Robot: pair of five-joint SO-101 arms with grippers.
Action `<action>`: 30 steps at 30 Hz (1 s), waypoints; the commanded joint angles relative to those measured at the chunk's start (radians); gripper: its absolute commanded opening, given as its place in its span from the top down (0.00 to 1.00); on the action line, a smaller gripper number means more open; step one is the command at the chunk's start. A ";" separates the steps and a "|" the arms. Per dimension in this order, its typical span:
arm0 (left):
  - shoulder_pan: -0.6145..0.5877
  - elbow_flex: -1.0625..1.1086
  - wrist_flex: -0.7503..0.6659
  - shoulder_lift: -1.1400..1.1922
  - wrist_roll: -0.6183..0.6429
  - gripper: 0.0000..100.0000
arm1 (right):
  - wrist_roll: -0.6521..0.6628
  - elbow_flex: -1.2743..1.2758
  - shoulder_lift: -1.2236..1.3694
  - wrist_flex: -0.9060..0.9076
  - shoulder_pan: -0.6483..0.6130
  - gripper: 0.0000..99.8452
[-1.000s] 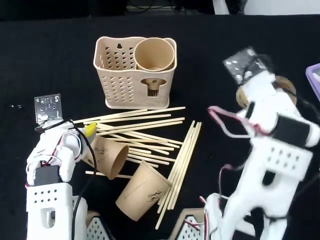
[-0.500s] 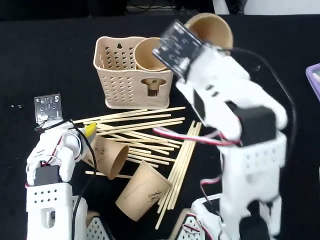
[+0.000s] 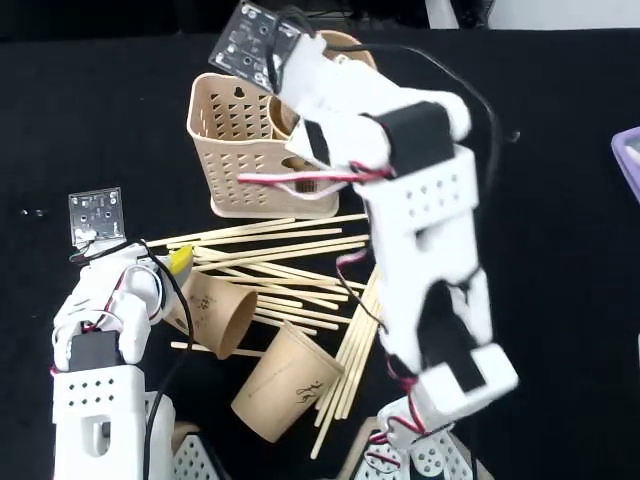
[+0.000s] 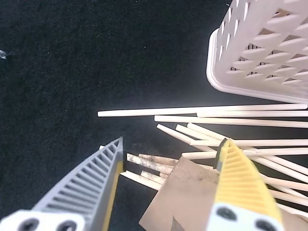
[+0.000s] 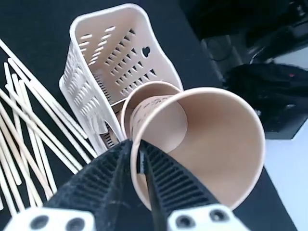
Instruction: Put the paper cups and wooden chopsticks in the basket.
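Right wrist view, cup (image 5: 211, 144) rim between jaws

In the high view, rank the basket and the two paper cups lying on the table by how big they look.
1. The basket, clearly the largest.
2. The cup nearer the basket and the cup farther from the basket look about alike, so they are not ranked against each other.
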 commanded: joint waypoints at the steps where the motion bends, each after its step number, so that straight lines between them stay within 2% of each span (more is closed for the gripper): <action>1: 0.005 -0.002 -0.014 -0.014 0.003 0.69 | 0.031 -0.105 0.050 0.029 -0.017 0.99; 5: 0.005 -0.002 -0.014 -0.014 0.003 0.69 | 0.028 -0.142 0.087 0.055 -0.018 0.96; 9: 0.005 -0.002 -0.014 -0.014 0.003 0.69 | -0.091 -0.189 0.071 0.054 -0.015 0.76; 11: 0.005 -0.002 -0.014 -0.014 0.003 0.69 | -0.109 -0.223 0.058 0.054 -0.020 0.67; 13: 0.005 -0.002 -0.014 -0.014 0.003 0.69 | -0.115 -0.251 0.038 0.057 -0.031 0.63; 18: 0.005 -0.002 -0.014 -0.014 0.003 0.69 | -0.115 -0.223 -0.073 0.075 -0.040 0.67; 22: 0.005 -0.002 -0.014 -0.014 0.003 0.69 | -0.157 -0.048 -0.260 0.075 -0.041 0.71; 26: 0.005 -0.004 -0.014 -0.014 0.003 0.69 | -0.183 0.257 -0.507 0.075 -0.095 0.72; 30: -0.013 -0.010 -0.014 -0.015 0.006 0.69 | -0.176 0.705 -0.751 0.032 -0.259 0.72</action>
